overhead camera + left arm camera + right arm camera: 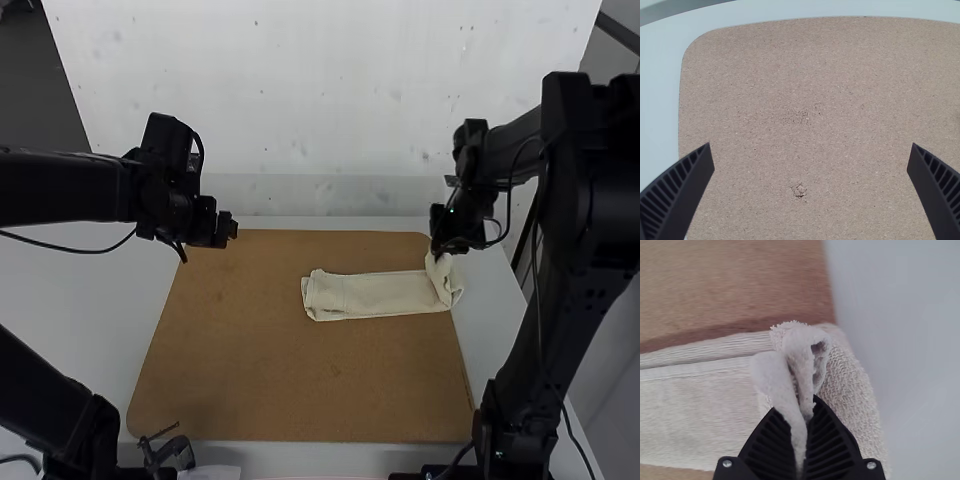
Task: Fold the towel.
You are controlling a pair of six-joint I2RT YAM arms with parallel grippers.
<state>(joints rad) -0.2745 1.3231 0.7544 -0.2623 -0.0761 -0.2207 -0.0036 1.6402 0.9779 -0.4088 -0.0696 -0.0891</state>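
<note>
Apparently, the towel (380,296) lies with one end in the right pincer (437,251).

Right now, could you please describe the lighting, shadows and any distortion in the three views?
High view: subdued light, the pale towel standing out against the board; left wrist view: even light, no glare, one board edge bowing slightly; right wrist view: a soft shadow on the board along the towel.

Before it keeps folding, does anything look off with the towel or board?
The towel lies in a strip, but its right end is bunched where the right gripper pinches it, past the board's edge. The board's surface has small chips.
</note>
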